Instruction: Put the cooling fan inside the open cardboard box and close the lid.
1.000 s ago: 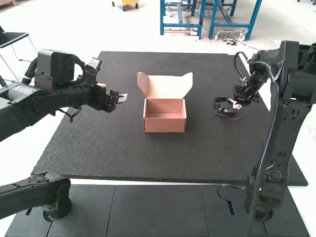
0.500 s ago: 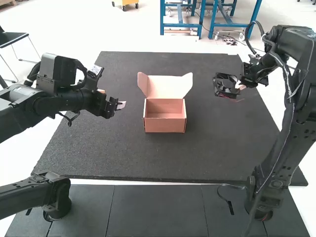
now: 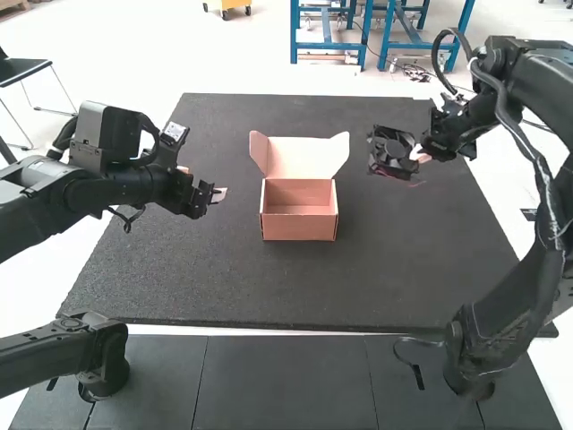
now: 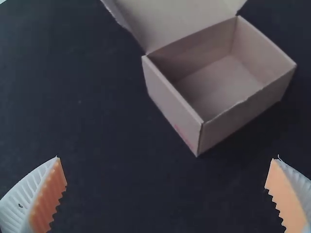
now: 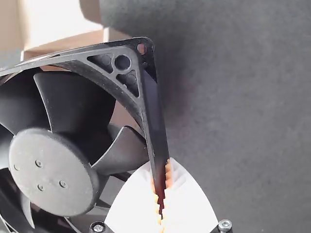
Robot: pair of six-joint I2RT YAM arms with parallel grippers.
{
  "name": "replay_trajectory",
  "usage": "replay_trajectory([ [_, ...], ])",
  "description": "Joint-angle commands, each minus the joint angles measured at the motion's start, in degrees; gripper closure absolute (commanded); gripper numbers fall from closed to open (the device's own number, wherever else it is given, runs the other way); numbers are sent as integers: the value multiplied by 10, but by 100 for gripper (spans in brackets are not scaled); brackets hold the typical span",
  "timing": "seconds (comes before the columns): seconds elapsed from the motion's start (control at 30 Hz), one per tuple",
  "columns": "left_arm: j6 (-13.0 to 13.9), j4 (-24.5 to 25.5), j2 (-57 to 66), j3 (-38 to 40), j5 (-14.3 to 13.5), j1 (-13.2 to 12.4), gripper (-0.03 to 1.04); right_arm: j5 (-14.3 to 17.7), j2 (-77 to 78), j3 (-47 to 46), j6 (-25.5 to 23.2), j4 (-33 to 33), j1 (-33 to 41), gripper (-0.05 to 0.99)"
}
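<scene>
The cooling fan (image 5: 48,170) is black, square-framed, with curved blades.

Left jaws wide, right jaws clamped

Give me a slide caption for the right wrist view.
Right gripper grips the fan by its frame edge over the black mat, the box just beyond.
</scene>
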State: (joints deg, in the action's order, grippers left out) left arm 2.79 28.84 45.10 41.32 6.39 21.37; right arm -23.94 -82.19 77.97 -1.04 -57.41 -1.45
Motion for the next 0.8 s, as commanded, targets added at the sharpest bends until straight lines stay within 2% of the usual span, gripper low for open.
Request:
replay_trajectory([
  [0.0, 6, -7, -7, -4, -8, -4, 4, 11, 34, -21, -63, 11, 37, 96],
  [0.27, 2, -15, -25, -19, -10, -4, 4, 72, 50, -92, -165, 104, 140, 96],
  [0.4, -6, -16, -38, -28, -10, -3, 4, 89, 50, -110, -210, 161, 197, 96],
  [0.57, -12, -17, -50, -35, -11, -4, 4, 106, 37, -117, -235, 192, 262, 96],
  [0.77, -23, -17, -54, -38, -11, -4, 4, 123, 10, -120, -247, 208, 305, 96],
])
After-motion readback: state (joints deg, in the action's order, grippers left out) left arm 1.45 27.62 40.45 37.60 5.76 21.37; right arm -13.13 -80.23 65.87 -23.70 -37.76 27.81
